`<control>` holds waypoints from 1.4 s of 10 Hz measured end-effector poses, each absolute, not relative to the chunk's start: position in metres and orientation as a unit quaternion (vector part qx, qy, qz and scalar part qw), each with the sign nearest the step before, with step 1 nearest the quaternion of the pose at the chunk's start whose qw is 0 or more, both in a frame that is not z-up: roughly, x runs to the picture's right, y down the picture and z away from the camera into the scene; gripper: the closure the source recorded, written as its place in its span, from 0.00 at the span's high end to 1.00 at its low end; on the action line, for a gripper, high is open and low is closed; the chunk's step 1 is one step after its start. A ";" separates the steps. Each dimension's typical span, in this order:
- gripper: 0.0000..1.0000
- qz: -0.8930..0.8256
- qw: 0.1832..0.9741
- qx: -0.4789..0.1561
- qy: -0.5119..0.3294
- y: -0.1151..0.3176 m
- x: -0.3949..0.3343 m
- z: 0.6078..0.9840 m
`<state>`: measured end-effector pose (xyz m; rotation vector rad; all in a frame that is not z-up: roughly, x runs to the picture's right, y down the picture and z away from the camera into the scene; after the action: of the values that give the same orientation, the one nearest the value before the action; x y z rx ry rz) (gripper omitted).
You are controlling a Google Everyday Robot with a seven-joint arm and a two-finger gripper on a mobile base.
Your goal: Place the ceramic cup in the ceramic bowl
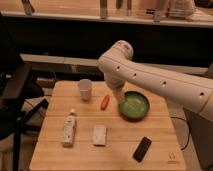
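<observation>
The ceramic cup (85, 89) is small, white and handleless, standing upright at the back left of the wooden table (55, 150). The ceramic bowl (134, 105) is round and green, at the table's right middle. My white arm reaches in from the right and bends down over the table. My gripper (119, 97) hangs at the bowl's left rim, between bowl and carrot, well right of the cup. Nothing shows in the gripper.
An orange carrot (104, 102) lies between cup and bowl. A white labelled bottle (68, 129) lies at front left, a white sponge-like block (99, 135) beside it, a black phone (142, 149) at front right. A dark chair (12, 95) stands left.
</observation>
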<state>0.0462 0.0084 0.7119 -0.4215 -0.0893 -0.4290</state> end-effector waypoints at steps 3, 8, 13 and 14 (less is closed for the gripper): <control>0.80 -0.241 0.947 -0.201 -0.064 0.003 0.026 0.720; 0.80 -0.283 0.935 -0.196 -0.089 0.001 -0.005 0.739; 0.80 -0.313 0.924 -0.191 -0.111 0.000 -0.021 0.753; 0.80 -0.318 0.922 -0.189 -0.116 0.001 -0.024 0.756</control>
<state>-0.0241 0.0006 0.7563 -0.3892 -0.2390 -0.6525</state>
